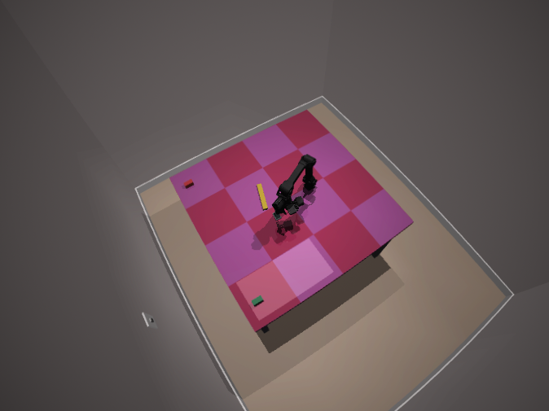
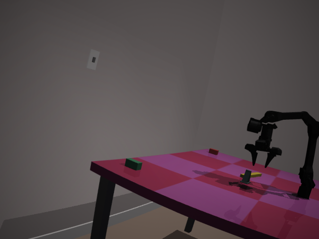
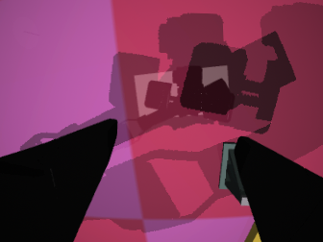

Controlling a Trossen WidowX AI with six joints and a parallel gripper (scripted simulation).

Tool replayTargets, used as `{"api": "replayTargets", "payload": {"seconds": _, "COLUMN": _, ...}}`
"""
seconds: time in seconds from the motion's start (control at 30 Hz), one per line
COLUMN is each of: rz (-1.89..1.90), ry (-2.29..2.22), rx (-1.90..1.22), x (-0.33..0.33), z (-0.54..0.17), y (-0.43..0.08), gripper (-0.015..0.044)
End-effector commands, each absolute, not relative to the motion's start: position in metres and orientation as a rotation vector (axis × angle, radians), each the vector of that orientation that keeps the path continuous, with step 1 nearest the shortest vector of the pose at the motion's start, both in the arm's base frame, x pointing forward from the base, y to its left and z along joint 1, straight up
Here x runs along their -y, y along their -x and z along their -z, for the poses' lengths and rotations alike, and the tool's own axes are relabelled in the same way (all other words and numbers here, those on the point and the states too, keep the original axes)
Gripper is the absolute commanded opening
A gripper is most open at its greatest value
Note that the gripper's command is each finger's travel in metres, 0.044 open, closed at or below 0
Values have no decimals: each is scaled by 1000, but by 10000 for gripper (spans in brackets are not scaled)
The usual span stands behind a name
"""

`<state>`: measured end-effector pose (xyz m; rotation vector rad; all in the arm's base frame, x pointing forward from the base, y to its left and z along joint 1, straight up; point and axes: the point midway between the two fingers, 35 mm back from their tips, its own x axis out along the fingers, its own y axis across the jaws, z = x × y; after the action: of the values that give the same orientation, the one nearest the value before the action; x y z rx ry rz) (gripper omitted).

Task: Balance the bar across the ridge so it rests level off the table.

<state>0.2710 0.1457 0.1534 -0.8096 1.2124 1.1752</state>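
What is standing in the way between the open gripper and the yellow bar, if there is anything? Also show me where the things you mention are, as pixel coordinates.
Nothing visible blocks the yellow bar (image 1: 261, 196) (image 2: 256, 174). The grey-green ridge (image 2: 247, 176) (image 3: 228, 165) stands beside it, below the gripper (image 2: 259, 166) (image 3: 179, 135), so a low sideways approach might hit it.

A bar (image 1: 261, 196) (image 2: 256, 174) (image 3: 255, 234) lies on the bench (image 1: 366, 237) (image 2: 213, 199) (image 3: 48, 55), left of the arm (image 1: 295, 177) (image 2: 291, 115) as seen from above. In the exterior view, a ridge (image 2: 247, 177) (image 3: 225, 167) stands on the bench just before the bar, overlapping it in sight; whether the two touch cannot be told. One block (image 1: 188, 183) (image 2: 213, 151) sits near the far left corner from above, another (image 1: 257, 301) (image 2: 133, 163) near the closest corner, both well apart from the bar.
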Motion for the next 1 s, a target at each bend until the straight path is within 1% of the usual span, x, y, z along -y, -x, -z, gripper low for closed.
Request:
{"api": "replayTargets", "payload": {"seconds": 0.0, "rz": -1142, "ry": 808, "rx": -1226, "x": -127, "z": -148, "y": -283, "gripper": 315}}
{"api": "replayTargets", "payload": {"seconds": 0.53, "rz": -1014, "ry": 841, "rx": -1242, "x": -48, "z": -139, "y": -320, "gripper": 315}}
{"api": "replayTargets", "payload": {"seconds": 0.97, "rz": -943, "ry": 881, "rx": -1269, "x": 16, "z": -133, "y": -335, "gripper": 315}}
